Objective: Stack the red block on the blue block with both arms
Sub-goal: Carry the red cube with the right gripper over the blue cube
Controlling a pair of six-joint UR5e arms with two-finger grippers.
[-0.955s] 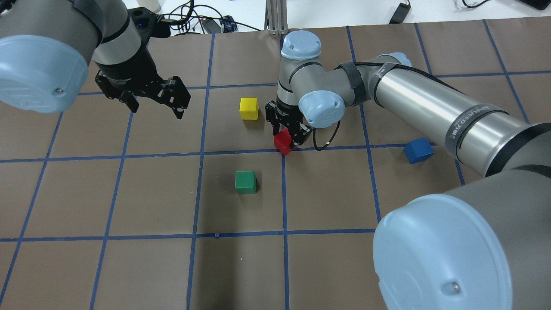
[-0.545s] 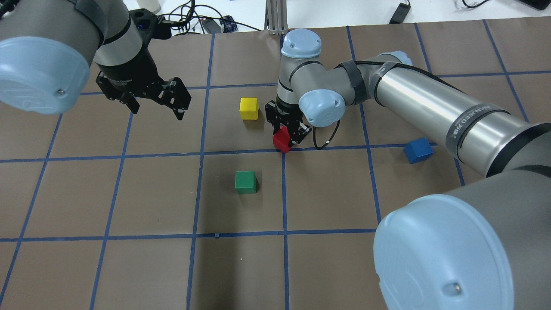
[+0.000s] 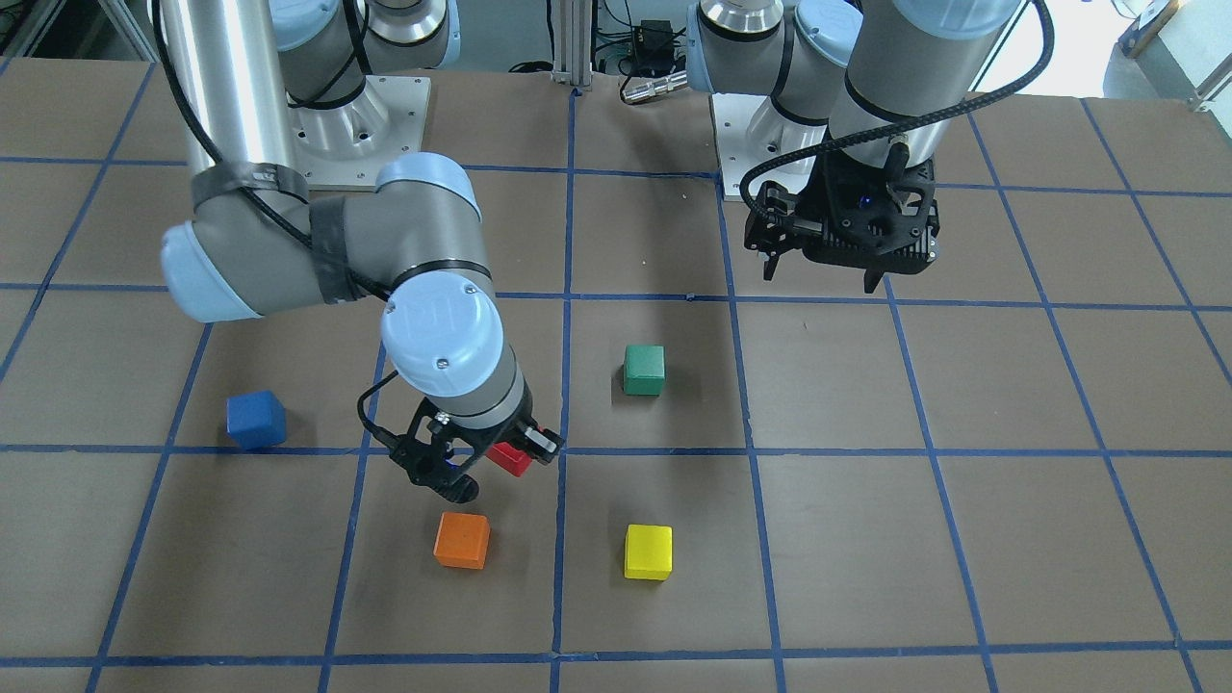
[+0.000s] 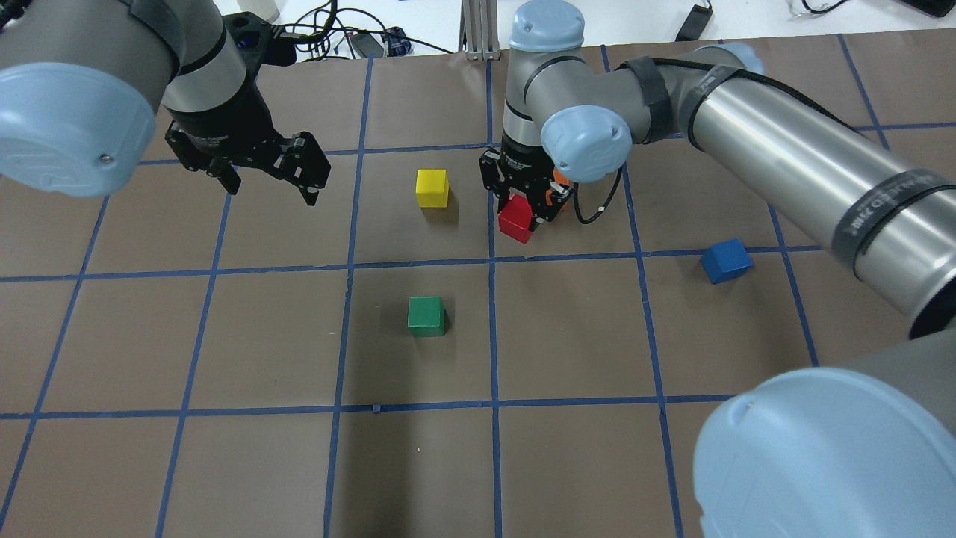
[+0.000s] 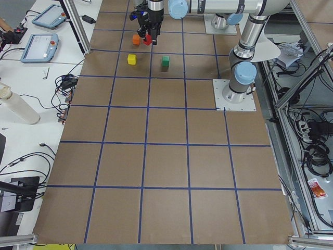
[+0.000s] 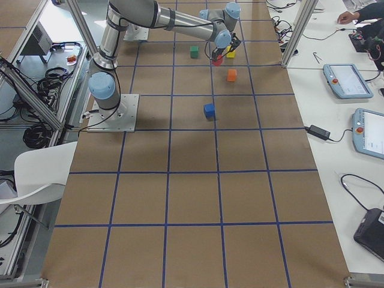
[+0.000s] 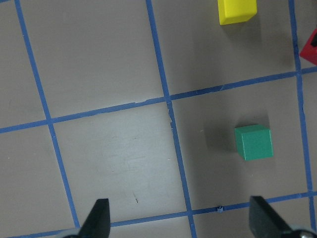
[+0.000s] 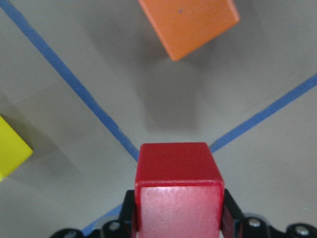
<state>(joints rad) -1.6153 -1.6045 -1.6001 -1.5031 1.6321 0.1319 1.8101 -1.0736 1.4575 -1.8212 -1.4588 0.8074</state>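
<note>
Across the table (image 4: 224, 448), found the right arm (image 4: 784, 164) stretched well forward and the left arm (image 4: 75, 90) parked on its own side. Caught the right gripper (image 4: 525, 213) pinching the red block (image 4: 514, 223) between both fingers. Had it face-on in the wrist view and, judging by the shadow (image 8: 168, 114) cast ahead of it, held clear of the surface. Saw the left gripper (image 4: 270, 187) spread wide above the table, holding nothing.

Placed the blue block (image 4: 725, 261) alone on the table, just beside a tape line (image 4: 672, 254), sitting skewed to the grid.

Now the key bit: read the blue block as lying off to the robot's right of the red one and a little back toward the robot, well apart from it. Made the right gripper far the nearer of the two. Put the left one on the wrong side altogether, beyond the yellow block (image 4: 432, 187).

Judged the coming move as a sideways carry to the right and slightly back. After that, expected a descent square onto the blue top, probably with a twist of the wrist to match that skew.

Noted the orange block (image 3: 461, 540) just beyond the gripper, away from that route, and the green block (image 4: 426, 315) nearer the robot, also off it. Reckoned a corner overhang the likeliest slip.
</note>
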